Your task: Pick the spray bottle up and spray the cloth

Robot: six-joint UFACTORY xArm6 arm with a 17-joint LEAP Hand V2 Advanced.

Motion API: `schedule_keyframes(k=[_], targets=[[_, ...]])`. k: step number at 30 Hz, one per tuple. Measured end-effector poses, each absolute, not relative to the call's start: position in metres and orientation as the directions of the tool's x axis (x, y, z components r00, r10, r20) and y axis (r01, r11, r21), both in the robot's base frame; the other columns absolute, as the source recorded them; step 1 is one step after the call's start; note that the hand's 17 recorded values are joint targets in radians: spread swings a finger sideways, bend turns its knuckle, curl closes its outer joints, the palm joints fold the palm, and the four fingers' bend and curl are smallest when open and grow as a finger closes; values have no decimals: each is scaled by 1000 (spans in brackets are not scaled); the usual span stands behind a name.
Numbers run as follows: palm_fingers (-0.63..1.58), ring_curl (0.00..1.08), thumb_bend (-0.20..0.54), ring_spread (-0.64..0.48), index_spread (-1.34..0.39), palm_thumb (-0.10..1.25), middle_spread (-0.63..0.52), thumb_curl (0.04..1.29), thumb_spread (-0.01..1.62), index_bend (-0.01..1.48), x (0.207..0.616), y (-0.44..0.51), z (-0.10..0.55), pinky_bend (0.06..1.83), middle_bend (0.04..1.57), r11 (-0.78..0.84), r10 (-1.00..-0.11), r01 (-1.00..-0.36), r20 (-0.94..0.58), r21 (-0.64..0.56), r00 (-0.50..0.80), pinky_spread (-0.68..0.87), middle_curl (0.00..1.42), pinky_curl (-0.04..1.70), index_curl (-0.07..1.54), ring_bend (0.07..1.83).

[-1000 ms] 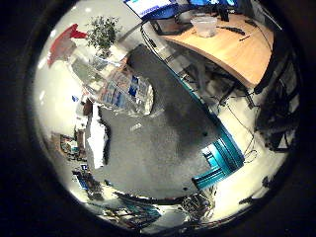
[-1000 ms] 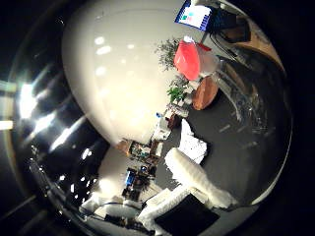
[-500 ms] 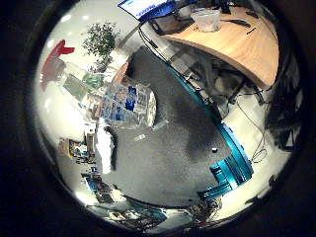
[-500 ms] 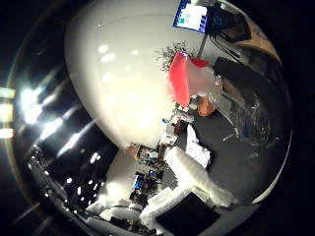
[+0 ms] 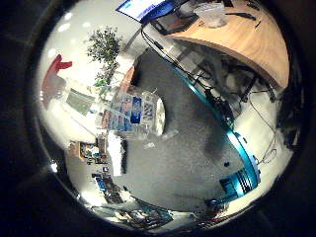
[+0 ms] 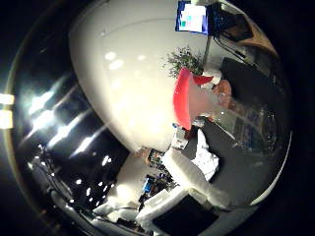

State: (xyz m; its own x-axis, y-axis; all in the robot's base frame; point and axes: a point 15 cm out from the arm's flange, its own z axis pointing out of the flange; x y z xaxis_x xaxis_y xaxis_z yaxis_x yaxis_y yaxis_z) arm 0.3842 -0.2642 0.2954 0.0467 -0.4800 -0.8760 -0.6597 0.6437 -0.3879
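The spray bottle has a clear body with a blue and white label (image 5: 131, 109) and a red trigger head (image 6: 188, 95). It stands on the dark grey table top (image 5: 188, 148). In the right thumb side palm view its red head and clear body (image 6: 246, 123) are large and close to the palm. A white cloth (image 5: 116, 154) lies crumpled on the table just beside the bottle. My right hand (image 6: 193, 181) shows as white finger parts stretched out towards the bottle, not curled round it.
A wooden desk (image 5: 247, 44) with a clear plastic tub (image 5: 209, 13) stands beyond the table, with a monitor (image 5: 148, 8) behind it. A potted plant (image 5: 103, 44) stands near the bottle. A teal frame (image 5: 237, 183) is by the table's edge.
The whole picture has shifted in both views: the hand has moved closer to the bottle. The red head now looms larger in the thumb side view. The bottle and cloth stay put.
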Motion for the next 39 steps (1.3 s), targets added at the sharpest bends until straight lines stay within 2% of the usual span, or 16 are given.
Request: schedule_keyframes(k=[10,21,39], targets=[[35,268,-21,156,-133,593,218,314,1174,144,400,-260,295,372,248,627,-473,-680,-879,-380,55,286,340,323,239,354],[31,265,-27,156,-132,484,219,273,1083,142,425,-233,297,381,253,576,-475,-724,-876,-380,82,295,336,326,238,362],[38,263,-24,174,-133,477,233,273,1065,143,451,-207,284,379,270,545,-477,-752,-875,-370,84,296,336,322,236,385]])
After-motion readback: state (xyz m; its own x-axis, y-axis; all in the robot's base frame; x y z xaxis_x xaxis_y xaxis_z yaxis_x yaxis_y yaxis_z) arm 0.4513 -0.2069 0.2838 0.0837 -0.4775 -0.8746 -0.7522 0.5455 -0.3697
